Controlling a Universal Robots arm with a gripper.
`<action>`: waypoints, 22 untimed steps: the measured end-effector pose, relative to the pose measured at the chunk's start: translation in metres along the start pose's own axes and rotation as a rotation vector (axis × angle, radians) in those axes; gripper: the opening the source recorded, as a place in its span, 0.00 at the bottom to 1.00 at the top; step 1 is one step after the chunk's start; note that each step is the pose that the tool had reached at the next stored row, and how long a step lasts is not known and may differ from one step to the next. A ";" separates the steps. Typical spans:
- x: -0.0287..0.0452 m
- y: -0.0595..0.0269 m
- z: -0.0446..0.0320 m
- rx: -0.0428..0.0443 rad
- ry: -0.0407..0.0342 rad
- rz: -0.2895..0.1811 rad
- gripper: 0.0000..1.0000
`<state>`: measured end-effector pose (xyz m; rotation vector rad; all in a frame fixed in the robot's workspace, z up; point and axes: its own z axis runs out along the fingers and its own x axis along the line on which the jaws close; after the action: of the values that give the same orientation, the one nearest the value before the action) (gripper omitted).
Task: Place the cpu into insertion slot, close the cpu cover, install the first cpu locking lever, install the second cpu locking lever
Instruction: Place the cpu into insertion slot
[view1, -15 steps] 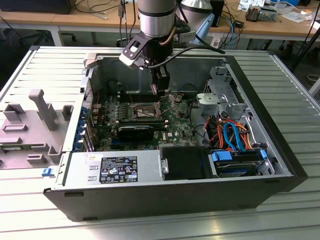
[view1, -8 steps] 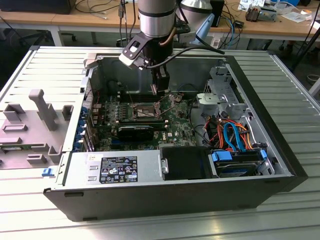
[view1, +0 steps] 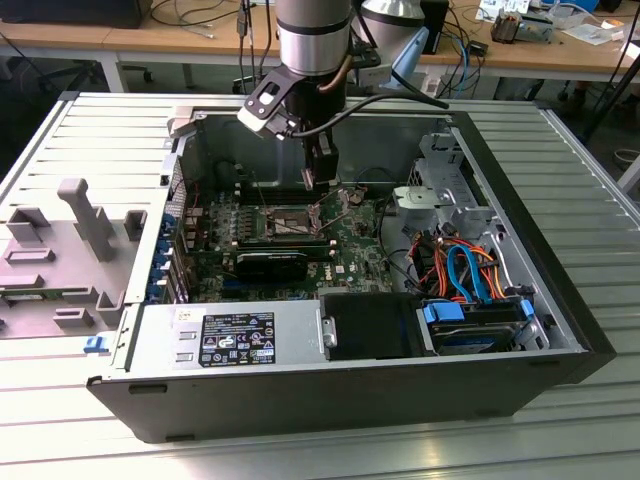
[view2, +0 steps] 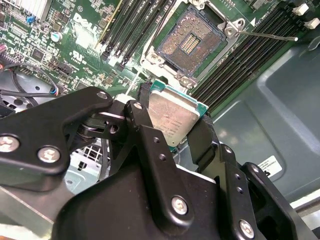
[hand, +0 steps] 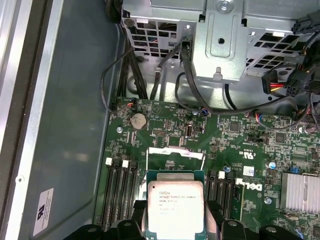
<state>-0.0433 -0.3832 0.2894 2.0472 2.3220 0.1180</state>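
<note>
Exterior view, nine o'clock: grey fixture (view1: 85, 235) on slatted metal table (view1: 100, 130).
Centre: open computer case (view1: 330, 400) holding motherboard (view1: 350, 255); insertion slot (view1: 285, 222) uncovered, pins showing.
Claw: gripper (view1: 320, 185) pinching the cpu (view2: 172, 117) by its edges, near that slot, not touching.
Six o'clock: power supply (view1: 160, 340), black-and-white label (view1: 238, 338).
Three o'clock: blue and orange cables (view1: 465, 265).
Room: wooden desks (view1: 150, 40) behind.

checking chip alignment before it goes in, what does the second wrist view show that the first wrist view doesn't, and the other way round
The second wrist view adds the open insertion slot, its dark centre bare, with a thin metal lever beside it. The first wrist view adds the coin battery, the metal drive cage and a finned heatsink. Both share the cpu clamped in the pincer and not yet seated, plus the green motherboard and the black memory slots.
</note>
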 end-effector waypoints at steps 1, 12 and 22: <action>0.0000 0.0000 0.0000 0.0000 -0.0001 0.001 0.55; 0.0000 -0.0001 0.0007 -0.0003 -0.0014 0.017 0.55; 0.0000 -0.0001 0.0014 -0.0006 -0.0028 0.033 0.55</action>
<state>-0.0433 -0.3832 0.2880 2.0842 2.2872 0.1169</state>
